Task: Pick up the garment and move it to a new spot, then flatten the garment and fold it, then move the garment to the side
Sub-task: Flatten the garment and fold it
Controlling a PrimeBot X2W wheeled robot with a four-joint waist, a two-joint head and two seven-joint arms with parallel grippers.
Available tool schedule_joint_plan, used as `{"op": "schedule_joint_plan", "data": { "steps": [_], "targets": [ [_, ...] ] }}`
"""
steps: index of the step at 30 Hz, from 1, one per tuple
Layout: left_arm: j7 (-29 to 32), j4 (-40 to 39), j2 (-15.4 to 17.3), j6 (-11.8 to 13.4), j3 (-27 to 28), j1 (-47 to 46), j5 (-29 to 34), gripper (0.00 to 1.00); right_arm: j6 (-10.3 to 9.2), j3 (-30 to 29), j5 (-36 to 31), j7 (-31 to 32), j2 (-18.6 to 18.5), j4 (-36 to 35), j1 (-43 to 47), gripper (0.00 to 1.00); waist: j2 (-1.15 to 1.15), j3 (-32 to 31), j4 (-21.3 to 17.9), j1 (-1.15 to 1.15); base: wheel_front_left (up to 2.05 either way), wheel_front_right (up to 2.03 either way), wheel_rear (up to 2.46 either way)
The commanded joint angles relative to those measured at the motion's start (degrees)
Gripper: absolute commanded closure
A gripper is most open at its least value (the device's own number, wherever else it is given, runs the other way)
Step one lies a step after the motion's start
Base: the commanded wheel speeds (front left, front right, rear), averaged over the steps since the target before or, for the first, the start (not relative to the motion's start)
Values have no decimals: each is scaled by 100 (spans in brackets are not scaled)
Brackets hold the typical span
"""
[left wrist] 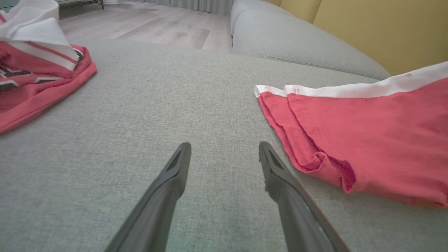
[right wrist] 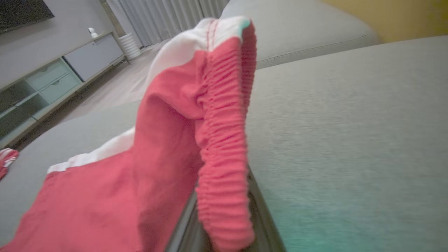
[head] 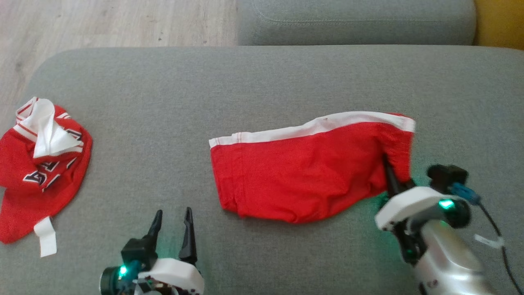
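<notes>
The garment [head: 307, 172] is a pair of red shorts with a white side stripe, lying spread across the middle right of the grey sofa seat [head: 245, 82]. My right gripper [head: 389, 170] is shut on its ribbed waistband [right wrist: 224, 147] at the right end, and that end is lifted slightly off the cushion. In the right wrist view the waistband drapes over the dark fingers [right wrist: 260, 213]. At the lower left my left gripper [head: 173, 212] stands open and holds nothing. In the left wrist view it [left wrist: 224, 145] hovers over bare cushion, just left of the garment's hem [left wrist: 315, 157].
A crumpled red and white jersey [head: 41, 164] lies at the seat's left edge. Another grey seat cushion runs along the far side, with wooden floor [head: 114, 20] beyond the left corner. Bare cushion lies between the jersey and the shorts.
</notes>
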Motion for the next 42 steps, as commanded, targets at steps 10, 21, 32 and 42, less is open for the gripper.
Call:
{"op": "schedule_joint_plan", "data": {
  "steps": [10,21,32,42],
  "targets": [
    [-71,12,52,-13,-302,-90,-123,0,11,1545,795,727,345,-1151,-409,100,0,-24,825,0,0,0,0],
    [-71,-30,52,13,-189,-229,-9,0,11,2503,1335,328,350,-1097,-517,0,0,18,1402,0,0,0,0],
    [-71,-536,52,35,326,-174,515,0,11,996,289,-36,351,-908,-293,0,0,-87,635,0,0,0,0],
    [-71,-785,52,6,695,150,955,0,11,-348,-986,-39,351,-1726,834,0,0,-288,177,0,0,0,0]
  ]
}}
